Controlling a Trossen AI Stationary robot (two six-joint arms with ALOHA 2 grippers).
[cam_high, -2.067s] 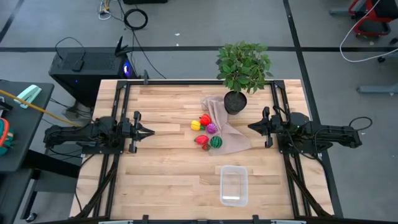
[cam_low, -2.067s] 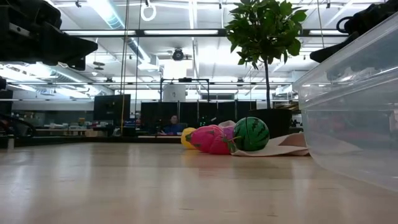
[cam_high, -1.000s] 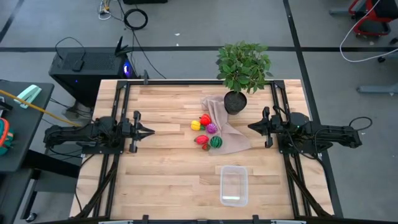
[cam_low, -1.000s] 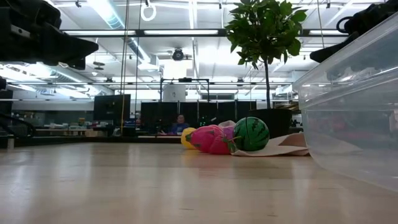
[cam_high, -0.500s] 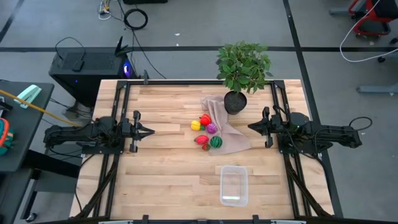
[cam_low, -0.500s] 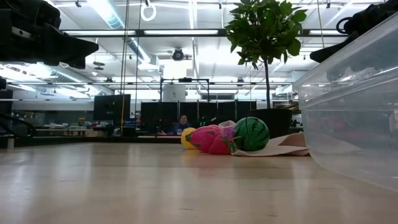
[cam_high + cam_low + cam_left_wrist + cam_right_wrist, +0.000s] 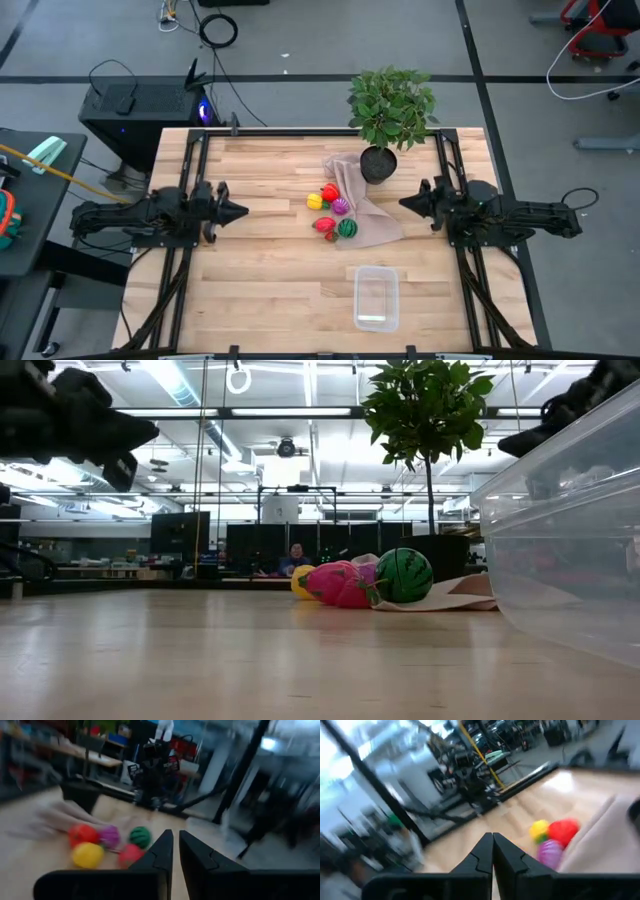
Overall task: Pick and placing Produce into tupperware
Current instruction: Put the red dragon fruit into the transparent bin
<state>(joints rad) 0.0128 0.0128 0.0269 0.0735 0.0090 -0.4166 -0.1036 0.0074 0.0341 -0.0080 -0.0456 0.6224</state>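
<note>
the produce (image 7: 332, 211) lies in a tight cluster at the left edge of the beige cloth (image 7: 372, 222) near the middle of the table (image 7: 260, 280): a yellow piece (image 7: 315, 201), a red piece (image 7: 330, 192), a purple piece (image 7: 341, 207), a second red piece (image 7: 324, 226) and a striped green piece (image 7: 347, 228). none of it is in the tupperware (image 7: 376, 298), which sits on bare wood nearer the front edge, well apart from the cluster. a potted plant (image 7: 390, 110) stands at the cloth's far end. the left gripper (image 7: 240, 211) hangs over the table's left side, well apart from the produce, its fingers (image 7: 162, 851) pressed almost together and holding nothing. the right gripper (image 7: 404, 204) hangs over the right side, near the cloth's edge, its fingers (image 7: 506, 851) pressed together and holding nothing.
</note>
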